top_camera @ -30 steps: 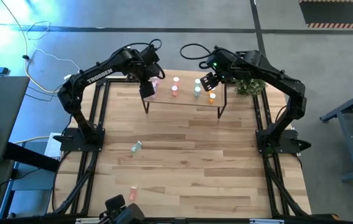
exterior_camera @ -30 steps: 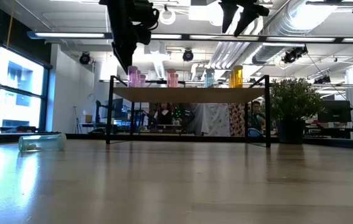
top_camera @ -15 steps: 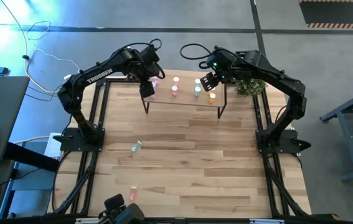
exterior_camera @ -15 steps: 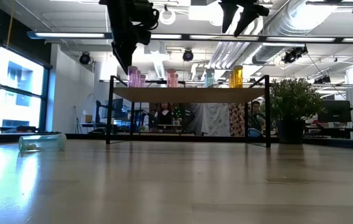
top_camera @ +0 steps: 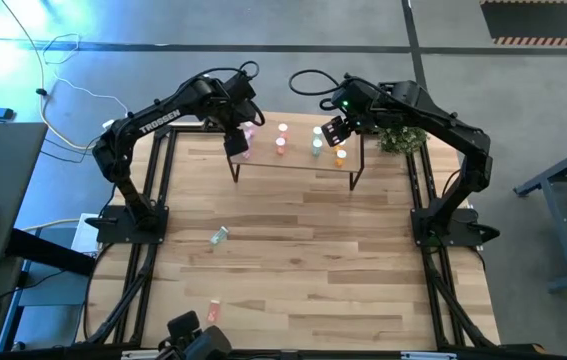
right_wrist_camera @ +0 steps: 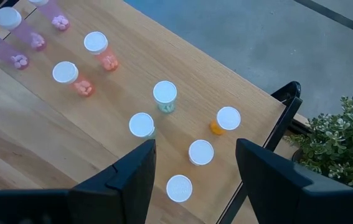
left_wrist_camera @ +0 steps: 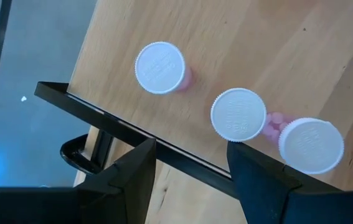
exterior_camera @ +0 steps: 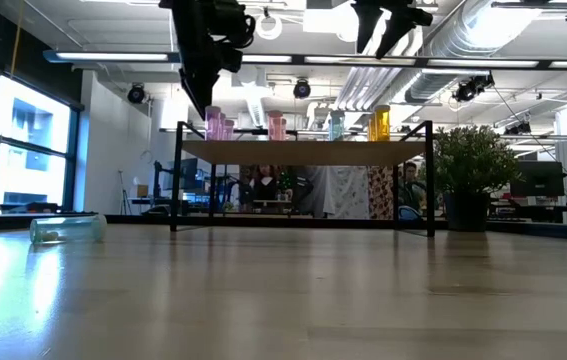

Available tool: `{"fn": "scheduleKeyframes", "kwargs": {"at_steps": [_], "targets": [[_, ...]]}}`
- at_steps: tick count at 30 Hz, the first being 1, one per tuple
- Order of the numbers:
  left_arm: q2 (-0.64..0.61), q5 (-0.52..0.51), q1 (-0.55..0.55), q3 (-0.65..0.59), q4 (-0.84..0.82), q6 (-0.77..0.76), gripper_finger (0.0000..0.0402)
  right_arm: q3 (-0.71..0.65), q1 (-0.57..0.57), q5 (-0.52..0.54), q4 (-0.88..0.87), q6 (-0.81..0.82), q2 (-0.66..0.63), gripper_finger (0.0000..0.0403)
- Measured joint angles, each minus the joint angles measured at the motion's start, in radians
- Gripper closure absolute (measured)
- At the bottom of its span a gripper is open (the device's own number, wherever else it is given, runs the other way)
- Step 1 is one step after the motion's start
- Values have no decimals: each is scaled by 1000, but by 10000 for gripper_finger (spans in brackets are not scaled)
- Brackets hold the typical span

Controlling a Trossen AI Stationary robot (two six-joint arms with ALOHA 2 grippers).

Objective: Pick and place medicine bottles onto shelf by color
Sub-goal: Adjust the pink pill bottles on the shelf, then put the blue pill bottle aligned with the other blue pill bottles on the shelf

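The small light-wood shelf (top_camera: 293,155) on black legs carries upright white-capped translucent medicine bottles (right_wrist_camera: 165,97) grouped by colour. Left gripper (left_wrist_camera: 188,165) and right gripper (right_wrist_camera: 195,168) hover above it, fingers open and empty. One pale green bottle (top_camera: 220,235) lies on the wood-plank surface (top_camera: 313,260).

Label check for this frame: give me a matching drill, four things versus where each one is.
Things:
1. green bottle on its side
2. orange bottles
3. potted plant
4. left pincer

Places:
A. over the shelf's left end
B. off the shelf's right end
C. on the tabletop, left of centre
D. on the shelf's right part

Pairs: 1-C, 2-D, 3-B, 4-A
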Motion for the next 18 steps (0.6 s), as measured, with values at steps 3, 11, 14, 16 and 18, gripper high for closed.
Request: {"fn": "scheduleKeyframes", "kwargs": {"at_steps": [3,11,14,16,18], "targets": [[0,5,0,0,0,0,213,0,0,0,0,0,0,190],[0,-19,1,0,-2,8,213,0,0,-3,0,0,0,190],[0,-48,1,0,-2,8,213,0,0,-3,0,-1,0,190],[0,-57,1,0,-2,8,213,0,0,-3,0,-2,0,190],[-2,-61,1,0,-2,8,213,0,0,-3,0,-3,0,190]]}}
